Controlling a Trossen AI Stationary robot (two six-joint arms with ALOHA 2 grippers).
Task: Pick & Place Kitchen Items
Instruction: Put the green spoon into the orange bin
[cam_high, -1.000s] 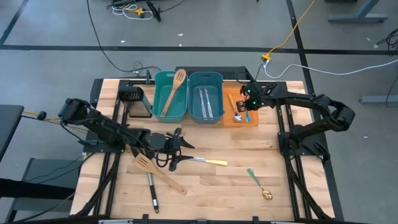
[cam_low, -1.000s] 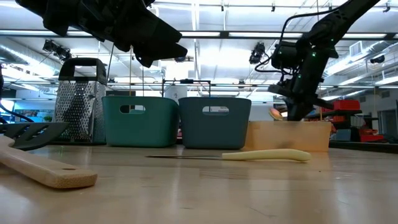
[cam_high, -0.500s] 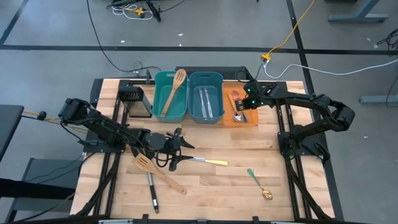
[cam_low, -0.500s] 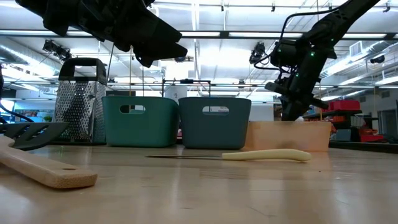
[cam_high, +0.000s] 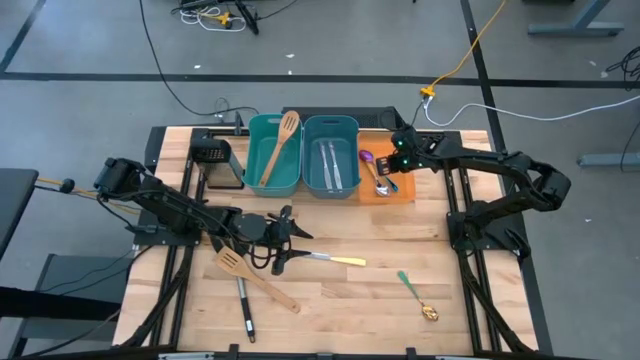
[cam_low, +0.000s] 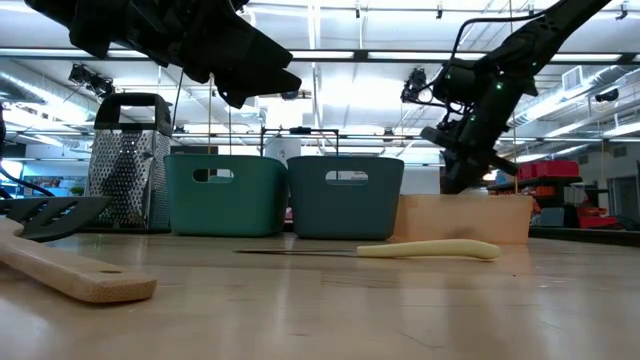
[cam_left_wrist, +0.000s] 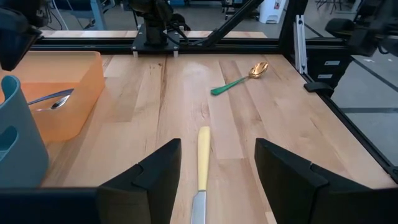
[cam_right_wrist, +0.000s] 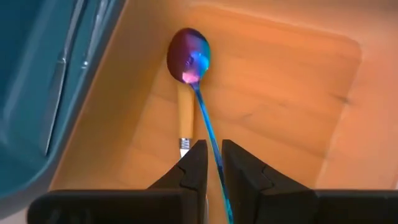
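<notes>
My right gripper (cam_high: 397, 162) hangs over the orange bin (cam_high: 405, 193) at the table's far side, shut on a spoon (cam_right_wrist: 188, 56) with a blue handle and a purple bowl. My left gripper (cam_high: 288, 240) hovers open above the yellow-handled knife (cam_left_wrist: 203, 155), which lies flat on the table with one finger on either side of its handle, apart from it. A wooden slotted spatula (cam_high: 255, 280), a black turner (cam_high: 243, 312) and a green-handled gold spoon (cam_high: 415, 295) lie on the near half of the table. My right gripper pinches the spoon's thin blue handle (cam_right_wrist: 213, 149) between its two fingers, which lie along it. It comes from above, slanting down into the orange bin. The spoon's purple bowl (cam_right_wrist: 188, 56) points away from the fingers, over an orange-handled spoon (cam_right_wrist: 185, 109) on the bin floor; whether it touches, I cannot tell.
A teal bin (cam_high: 262, 180) holds a wooden spatula (cam_high: 282, 142) leaning on its rim. The blue-grey bin (cam_high: 347, 125) beside it holds silver knives (cam_high: 330, 165). More spoons (cam_high: 382, 186) lie in the orange bin. A metal box (cam_high: 212, 155) grater stands at the far left.
My right gripper has risen a little and tipped over the orange bin, moving slightly toward the table's left. The spoon in it has swung with it, its bowl now nearer the bin's far left corner.
</notes>
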